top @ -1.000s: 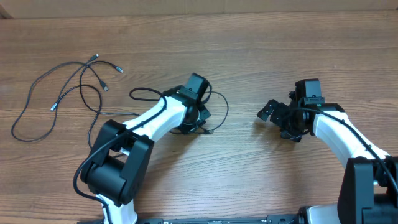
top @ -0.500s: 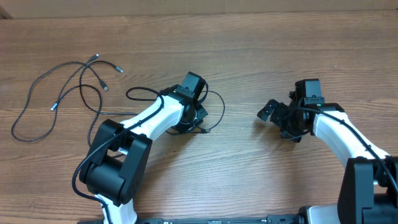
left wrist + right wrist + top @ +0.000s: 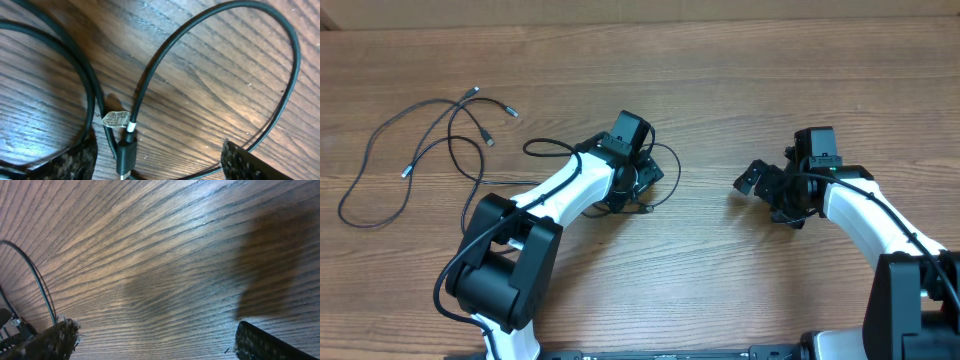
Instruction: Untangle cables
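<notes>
One of the cables (image 3: 670,165) loops around my left gripper (image 3: 650,188) near the table's middle. In the left wrist view this cable (image 3: 215,20) arcs over the wood. Its black plug (image 3: 127,152), next to a small paper tag (image 3: 116,118), lies between the spread fingers, nearer the left one. My left gripper (image 3: 157,167) is open and nothing is pinched. More cables (image 3: 420,140) lie loosely looped at the far left, with small plug ends (image 3: 472,92). My right gripper (image 3: 767,197) is open over bare wood, apart from every cord; in its own view, the right gripper (image 3: 155,345) has only table between its fingers.
A thin black cord (image 3: 37,282) arcs at the left edge of the right wrist view. The table's far edge (image 3: 640,22) runs along the top of the overhead view. Bare wood lies between the two arms.
My left gripper has gone from shut to open, letting go of the cable. The left arm and the loop around it shifted slightly. The right arm has not moved.
</notes>
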Controlling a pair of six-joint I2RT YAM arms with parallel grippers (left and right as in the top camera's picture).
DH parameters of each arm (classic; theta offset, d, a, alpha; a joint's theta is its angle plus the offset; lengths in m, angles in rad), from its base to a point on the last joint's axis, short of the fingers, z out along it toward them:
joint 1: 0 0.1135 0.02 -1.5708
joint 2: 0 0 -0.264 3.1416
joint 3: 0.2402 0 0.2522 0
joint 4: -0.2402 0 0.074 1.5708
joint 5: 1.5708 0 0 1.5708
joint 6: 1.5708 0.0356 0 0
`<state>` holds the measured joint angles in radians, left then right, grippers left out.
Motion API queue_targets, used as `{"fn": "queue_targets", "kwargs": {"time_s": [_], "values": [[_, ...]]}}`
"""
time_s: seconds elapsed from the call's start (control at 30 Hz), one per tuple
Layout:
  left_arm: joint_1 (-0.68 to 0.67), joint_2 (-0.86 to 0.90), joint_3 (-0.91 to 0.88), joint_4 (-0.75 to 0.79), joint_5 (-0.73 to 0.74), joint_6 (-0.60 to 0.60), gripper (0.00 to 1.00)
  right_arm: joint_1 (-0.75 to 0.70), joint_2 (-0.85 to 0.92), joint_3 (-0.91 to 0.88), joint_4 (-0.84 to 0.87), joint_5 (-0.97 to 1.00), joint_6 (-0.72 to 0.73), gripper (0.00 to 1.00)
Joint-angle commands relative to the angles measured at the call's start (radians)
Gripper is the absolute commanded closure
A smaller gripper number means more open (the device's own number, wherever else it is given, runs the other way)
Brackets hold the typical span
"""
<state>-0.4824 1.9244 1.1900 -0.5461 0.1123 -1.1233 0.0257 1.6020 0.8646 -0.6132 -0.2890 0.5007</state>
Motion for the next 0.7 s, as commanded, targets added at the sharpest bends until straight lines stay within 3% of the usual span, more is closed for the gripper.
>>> {"fn": "queue_targets", "kwargs": {"time_s": [0.0,0.17,0.3,0.47,0.67], "values": [[0.008,0.082,-0.067,-0.026,-0.021,0.005,0.2,-0.002,-0.005,0.006,0.005,-0.003,-0.001,0.0],[0.009,0.076,-0.067,-0.023,-0.07,-0.001,0.15,-0.002,-0.005,0.006,0.005,-0.003,-0.001,0.0],[0.009,0.076,-0.067,0.011,-0.154,-0.002,0.41,-0.002,-0.005,0.006,0.005,-0.003,-0.001,0.0],[0.003,0.076,-0.067,0.019,-0.144,0.001,0.79,-0.002,-0.005,0.006,0.005,-0.003,-0.001,0.0],[0.0,0.076,-0.067,0.022,-0.145,0.041,0.96,-0.002,-0.005,0.006,0.006,-0.003,-0.001,0.0]]}}
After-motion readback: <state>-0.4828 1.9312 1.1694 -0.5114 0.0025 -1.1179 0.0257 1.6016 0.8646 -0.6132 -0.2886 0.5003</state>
